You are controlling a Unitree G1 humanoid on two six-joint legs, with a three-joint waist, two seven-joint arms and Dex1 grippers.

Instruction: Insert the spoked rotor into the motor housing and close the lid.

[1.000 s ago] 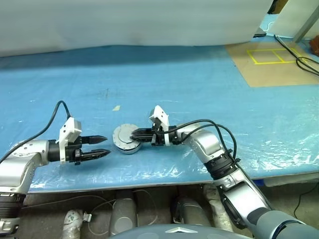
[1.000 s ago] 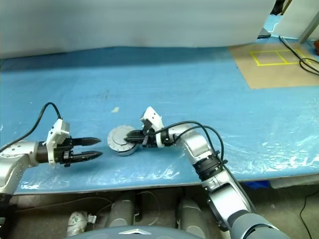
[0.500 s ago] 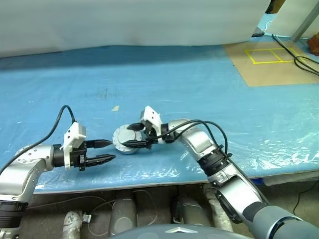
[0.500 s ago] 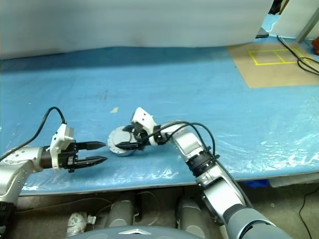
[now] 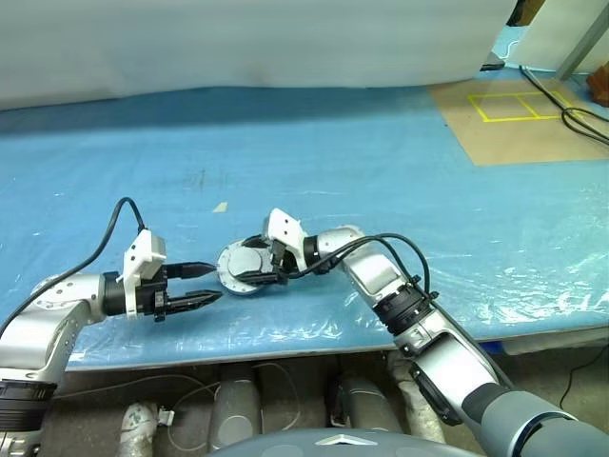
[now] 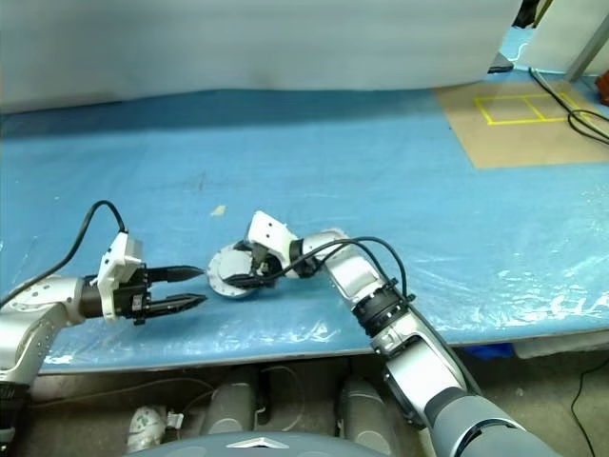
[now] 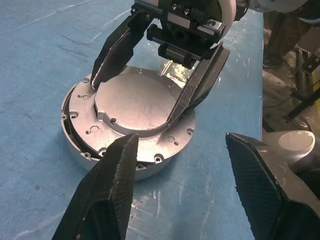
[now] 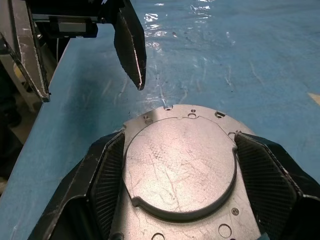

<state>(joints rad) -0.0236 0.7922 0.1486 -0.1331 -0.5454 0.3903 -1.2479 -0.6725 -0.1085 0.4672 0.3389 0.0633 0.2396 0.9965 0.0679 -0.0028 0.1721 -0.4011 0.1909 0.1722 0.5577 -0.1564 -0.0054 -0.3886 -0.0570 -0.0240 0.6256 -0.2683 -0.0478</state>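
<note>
Lid (image 7: 131, 107) on motor housing (image 7: 150, 160): rigid, smooth metal, likely heavy/slippery; right gripper (image 5: 249, 262) spread astride raised face, left gripper (image 5: 206, 284) unclenched, empty; grip at rim.

A table (image 5: 400, 162) under wrinkled blue plastic sheeting carries the motor housing (image 5: 240, 282), lid (image 7: 131, 104) on top.

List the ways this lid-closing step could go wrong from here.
1. The round silver lid may be seated unevenly: a dark gap shows at one edge over the short round metal motor housing, so pressing could jam it.
2. The right pincer straddles the lid's raised centre with open fingers; withdrawing could drag it askew.
3. The left pincer hovers open beside the housing and could nudge it.
</note>
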